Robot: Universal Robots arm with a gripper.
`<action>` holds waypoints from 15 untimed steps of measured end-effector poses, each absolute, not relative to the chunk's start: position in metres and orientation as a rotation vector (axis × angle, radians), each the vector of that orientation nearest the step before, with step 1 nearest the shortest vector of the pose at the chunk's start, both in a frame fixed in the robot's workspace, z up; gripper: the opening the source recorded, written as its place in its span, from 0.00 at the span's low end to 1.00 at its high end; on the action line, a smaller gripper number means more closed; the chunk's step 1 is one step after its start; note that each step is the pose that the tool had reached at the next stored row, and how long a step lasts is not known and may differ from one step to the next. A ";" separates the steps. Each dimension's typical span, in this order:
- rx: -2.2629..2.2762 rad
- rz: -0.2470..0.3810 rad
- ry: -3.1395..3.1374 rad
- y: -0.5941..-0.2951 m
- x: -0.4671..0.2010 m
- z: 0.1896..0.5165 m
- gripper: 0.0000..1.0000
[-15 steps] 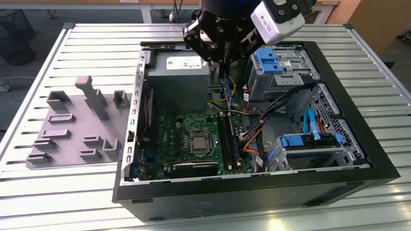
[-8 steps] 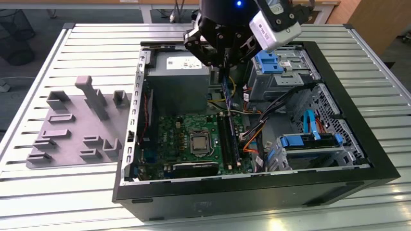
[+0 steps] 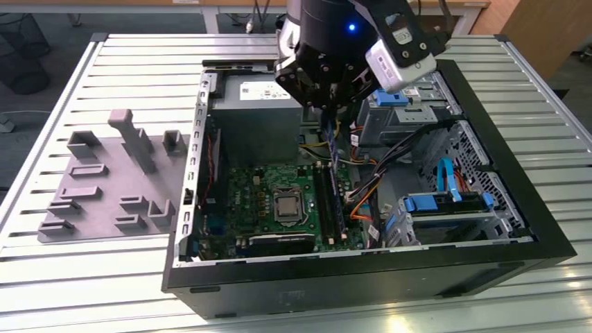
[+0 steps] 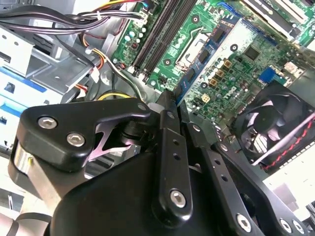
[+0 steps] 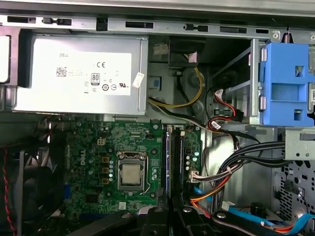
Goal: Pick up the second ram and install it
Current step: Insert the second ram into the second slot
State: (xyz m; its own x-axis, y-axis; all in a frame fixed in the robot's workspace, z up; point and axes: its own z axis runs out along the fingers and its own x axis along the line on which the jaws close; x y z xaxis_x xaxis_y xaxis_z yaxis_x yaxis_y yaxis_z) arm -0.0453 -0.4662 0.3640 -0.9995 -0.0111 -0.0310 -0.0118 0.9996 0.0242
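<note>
Hovering my black gripper [image 3: 331, 114], closed on the thin blue-green RAM stick [image 3: 329, 142], above the long black memory slots [image 3: 326, 201] (install step); lining up looks critical.

A white label [image 5: 81, 73] is sitting on the grey power supply box [image 5: 29, 98], well ahead of the jaws and beyond the green circuit board [image 5: 98, 142]. It is carrying a short word, a barcode patch, round marks and fine lines too small to read. A small white sticker [image 5: 138, 80] is hanging at the box's right edge. White lettering [image 5: 78, 160] is running along the board's left edge.
</note>
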 end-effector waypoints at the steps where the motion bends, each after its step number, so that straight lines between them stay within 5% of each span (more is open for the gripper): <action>1: -0.017 0.038 3.110 -0.466 -0.045 0.363 0.14; 15: -0.002 0.038 3.110 -0.466 -0.040 0.374 0.14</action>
